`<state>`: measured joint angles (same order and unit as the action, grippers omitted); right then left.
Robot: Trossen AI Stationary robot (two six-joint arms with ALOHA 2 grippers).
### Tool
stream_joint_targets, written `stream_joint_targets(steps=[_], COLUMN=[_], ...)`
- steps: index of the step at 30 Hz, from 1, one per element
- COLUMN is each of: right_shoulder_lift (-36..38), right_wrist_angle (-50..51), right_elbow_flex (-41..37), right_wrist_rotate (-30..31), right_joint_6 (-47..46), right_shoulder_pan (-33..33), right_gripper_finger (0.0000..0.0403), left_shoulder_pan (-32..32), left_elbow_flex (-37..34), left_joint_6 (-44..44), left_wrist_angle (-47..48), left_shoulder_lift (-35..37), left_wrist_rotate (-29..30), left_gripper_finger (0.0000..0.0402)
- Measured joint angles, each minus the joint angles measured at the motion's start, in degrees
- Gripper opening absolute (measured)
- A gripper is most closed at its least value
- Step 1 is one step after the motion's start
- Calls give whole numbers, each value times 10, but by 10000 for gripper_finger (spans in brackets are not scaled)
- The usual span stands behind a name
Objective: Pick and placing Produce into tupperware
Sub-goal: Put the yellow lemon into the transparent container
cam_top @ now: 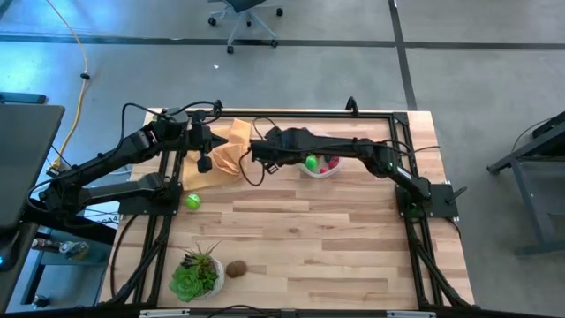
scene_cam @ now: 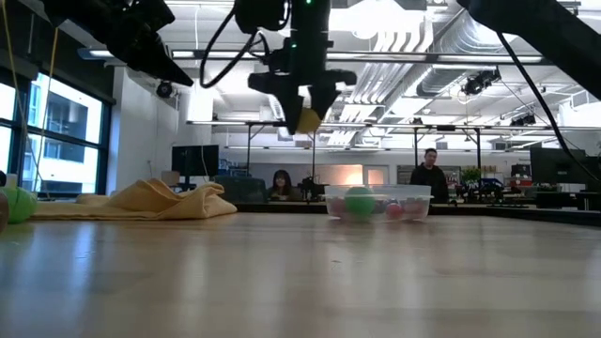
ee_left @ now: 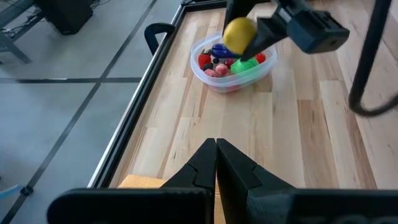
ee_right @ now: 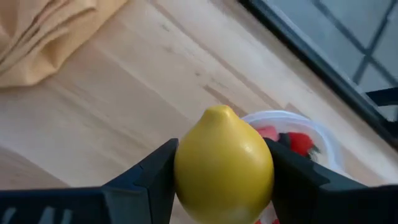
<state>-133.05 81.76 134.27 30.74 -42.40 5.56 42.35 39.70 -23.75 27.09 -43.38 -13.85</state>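
Note:
My right gripper point(cam_top: 264, 157) holds a yellow toy lemon point(ee_right: 222, 165) in the air above the table, between the tan-orange cloth point(cam_top: 225, 150) and the tupperware point(cam_top: 305, 170). The lemon also shows in the low view point(scene_cam: 307, 119) and in the left wrist view point(ee_left: 239, 35). The clear tupperware point(ee_left: 217, 84) stands on the table with red, green, blue and pink produce inside. A green ball point(cam_top: 192, 201) and a brown piece point(cam_top: 236, 268) lie loose on the table. My left gripper point(ee_left: 216, 155) hangs shut and empty above the cloth, pointing toward the tupperware. My right gripper pinches the lemon between its two fingers, one on each of its rounded sides point(ee_right: 186, 168). The fingers point(ee_right: 149, 177) come from above, slanting down. The lemon is lifted well clear of the table, its pointed tip point(ee_right: 219, 111) facing away from the wrist.
A leafy plant in a white pot point(cam_top: 196, 274) stands near the front left. The crumpled cloth point(scene_cam: 160, 200) lies at the far left. Bare wood spreads across the middle and right of the table. People point(scene_cam: 429, 174) sit and stand in the room beyond.

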Motion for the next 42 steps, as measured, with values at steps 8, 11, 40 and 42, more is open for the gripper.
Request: stream_joint_targets(steps=[8,11,40,42], right_shoulder_lift=[-4,-4,339,365], right_wrist_angle=[-60,-91,-492,-503], right_elbow_flex=[-3,-2,-612,-648], right_wrist_rotate=[-44,-60,-113,-114], right_joint_6=[74,99,86,75], right_shoulder_pan=[19,23,49,66], right_gripper_finger=[191,191,190,190], left_shoulder_pan=[0,0,0,0], left_elbow_flex=[0,0,0,0], left_joint_6=[0,0,0,0], left_wrist_angle=[0,0,0,0], left_shoulder_lift=[0,0,0,0], left_wrist_rotate=[0,0,0,0], left_gripper_finger=[3,3,3,3])
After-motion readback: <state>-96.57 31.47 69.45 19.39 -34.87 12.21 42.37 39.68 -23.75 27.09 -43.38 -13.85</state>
